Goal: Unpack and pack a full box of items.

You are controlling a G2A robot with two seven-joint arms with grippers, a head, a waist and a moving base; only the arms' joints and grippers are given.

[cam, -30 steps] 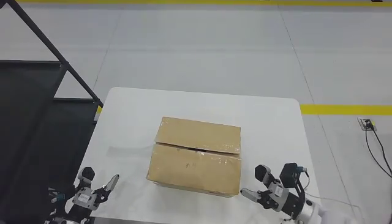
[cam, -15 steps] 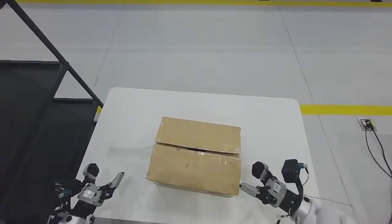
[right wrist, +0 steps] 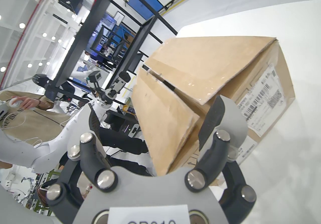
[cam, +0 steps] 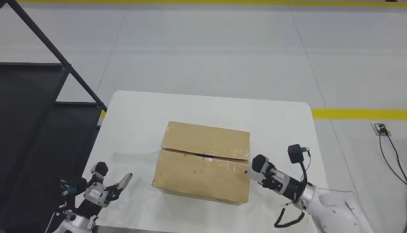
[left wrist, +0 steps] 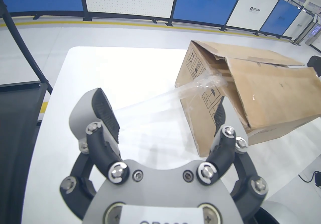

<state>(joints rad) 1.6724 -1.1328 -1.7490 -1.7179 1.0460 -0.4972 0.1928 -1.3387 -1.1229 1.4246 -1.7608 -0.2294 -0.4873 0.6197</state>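
Observation:
A closed brown cardboard box (cam: 203, 163) sits mid-table, its top flaps meeting in a seam. A loose strip of clear tape (left wrist: 175, 94) trails from its end face (left wrist: 200, 76) toward my left gripper (left wrist: 163, 112). That gripper (cam: 112, 177) is open and empty, low at the table's near left corner, apart from the box. My right gripper (cam: 257, 167) is open at the box's right side. In the right wrist view the corner of the box (right wrist: 213, 66) lies between the spread fingers (right wrist: 215, 117), which are not closed on it.
The white table (cam: 286, 125) has bare surface on both sides of the box and behind it. A black metal rack (cam: 38, 105) stands off the table's left edge. A cable and socket (cam: 381, 131) lie on the floor to the right.
My right gripper has moved from the box's near right corner up and back along its right side. My left gripper has shifted slightly toward the box.

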